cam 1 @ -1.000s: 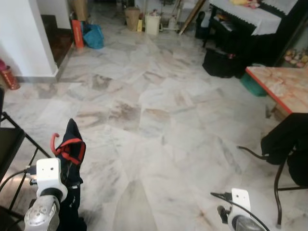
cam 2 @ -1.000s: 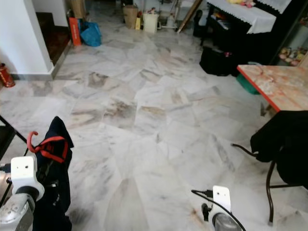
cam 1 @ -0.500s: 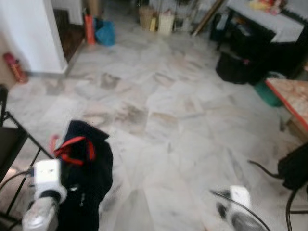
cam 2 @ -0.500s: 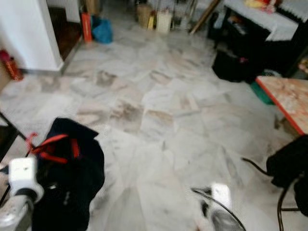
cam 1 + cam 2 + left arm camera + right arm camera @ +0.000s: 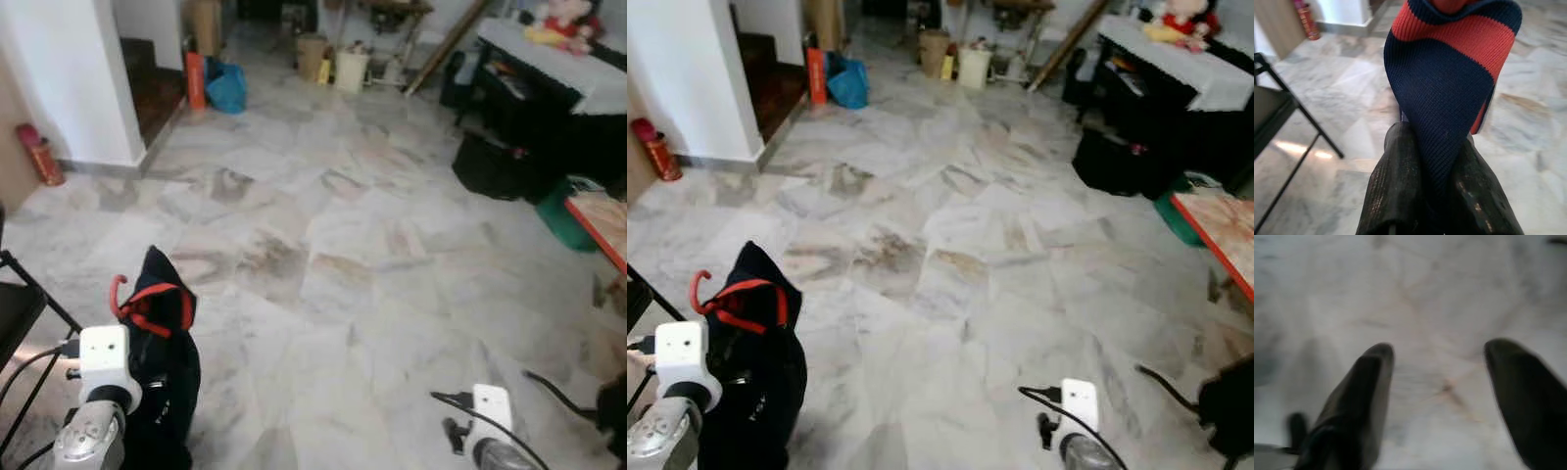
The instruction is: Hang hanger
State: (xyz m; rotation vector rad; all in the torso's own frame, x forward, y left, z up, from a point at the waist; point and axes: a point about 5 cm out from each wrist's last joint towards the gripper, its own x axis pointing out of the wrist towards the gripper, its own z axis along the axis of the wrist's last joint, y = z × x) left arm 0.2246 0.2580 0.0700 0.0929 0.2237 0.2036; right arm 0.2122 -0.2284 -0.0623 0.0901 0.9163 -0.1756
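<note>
A navy garment (image 5: 162,377) with red trim hangs on a red hanger whose hook (image 5: 118,292) sticks up at the lower left, above the marble floor. My left gripper (image 5: 1432,142) is shut on the navy and red knit fabric (image 5: 1449,83), which rises between its black fingers (image 5: 1398,166). In the eye views the left arm's white wrist box (image 5: 103,357) sits just in front of the garment. My right gripper (image 5: 1437,362) is open with nothing between its fingers, low over the floor at the lower right (image 5: 487,441).
A black folding chair (image 5: 18,304) stands at the far left. A white wall corner (image 5: 73,78) with a red extinguisher (image 5: 41,155) lies behind it. Bags and bins (image 5: 227,88) line the far side. A black bag (image 5: 500,162) and a red-edged table (image 5: 600,225) are at the right.
The whole picture has shifted, so the camera moved. The garment flared out wide half a second ago and now hangs narrow again. Both grippers keep their state.
</note>
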